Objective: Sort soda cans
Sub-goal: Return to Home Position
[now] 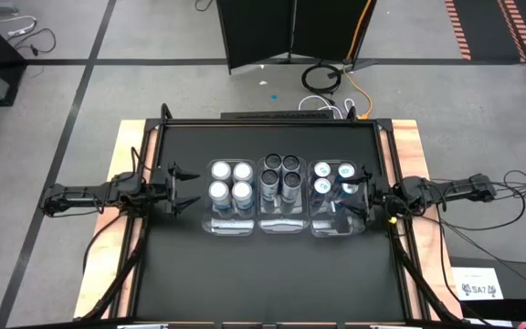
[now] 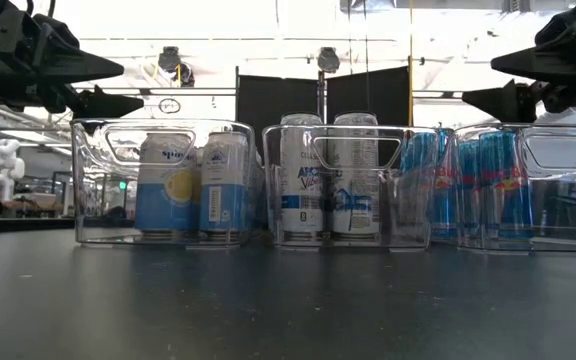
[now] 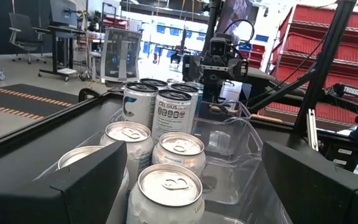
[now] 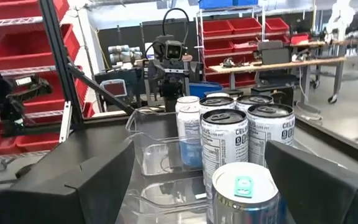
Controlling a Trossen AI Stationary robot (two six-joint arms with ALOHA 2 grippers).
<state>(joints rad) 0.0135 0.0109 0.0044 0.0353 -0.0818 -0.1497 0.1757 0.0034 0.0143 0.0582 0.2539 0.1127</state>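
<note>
Seeing small upright metal soda cans, colour-grouped in three clear rectangular plastic bins; left gripper, right gripper flanking, spread wide, empty.

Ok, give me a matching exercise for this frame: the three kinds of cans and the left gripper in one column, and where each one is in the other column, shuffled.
Column one
1. silver-topped cans
2. dark-topped cans
3. teal-tabbed cans
4. left gripper

Column two
A. in the centre bin
B. open, just outside the left bin, on its outer side
C. in the right bin
D. in the left bin

Pairs: 1-D, 2-A, 3-C, 4-B. The right gripper hangs open at the right bin's outer edge.
</note>
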